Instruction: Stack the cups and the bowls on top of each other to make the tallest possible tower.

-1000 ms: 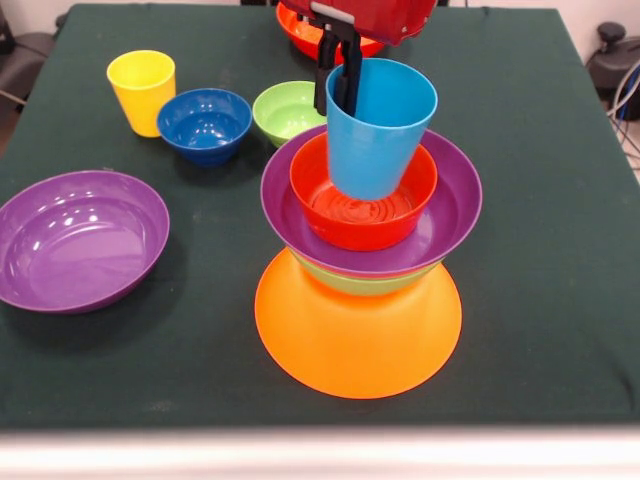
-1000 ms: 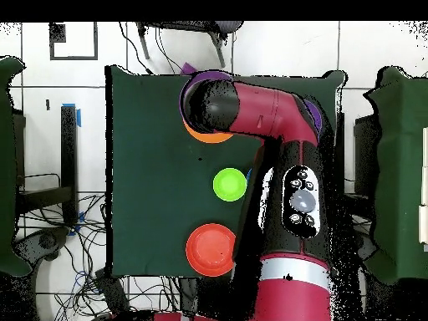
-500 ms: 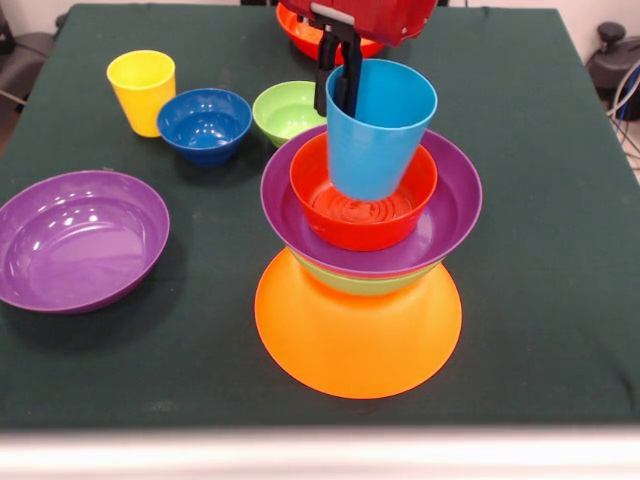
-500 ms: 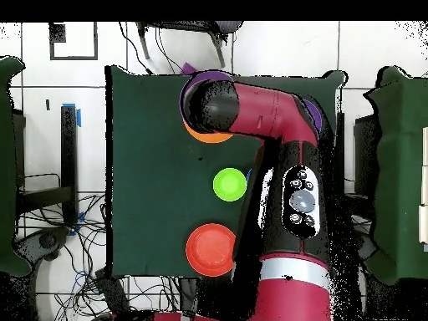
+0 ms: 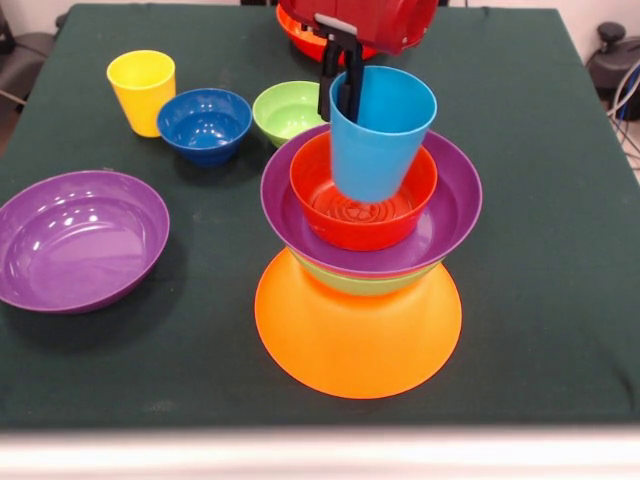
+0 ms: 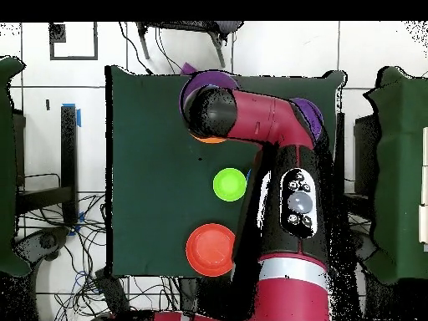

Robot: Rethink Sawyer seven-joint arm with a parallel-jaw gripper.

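Observation:
The tower stands on the big upturned orange bowl [image 5: 355,335]. On it are nested a green bowl [image 5: 360,283], a purple bowl [image 5: 452,215] and a red-orange bowl [image 5: 312,190]. The light blue cup [image 5: 378,135] hangs upright just over the red-orange bowl, leaning slightly. My gripper [image 5: 340,85] comes down from above and is shut on the cup's far left rim, one finger inside and one outside. In the overhead view my arm [image 6: 251,117] covers the tower, leaving only the purple rim [image 6: 209,77] and an orange sliver [image 6: 209,140] showing.
On the green table stand a yellow cup [image 5: 141,90], a dark blue bowl [image 5: 204,124], a small green bowl [image 5: 285,110] and a large purple bowl [image 5: 78,238]. A red-orange bowl [image 5: 295,30] lies behind the arm. Overhead shows the green bowl [image 6: 228,184] and red-orange bowl [image 6: 210,249].
The arm has come down a little, and the light blue cup has sunk slightly lower towards the red-orange bowl. The other cups and bowls have not moved.

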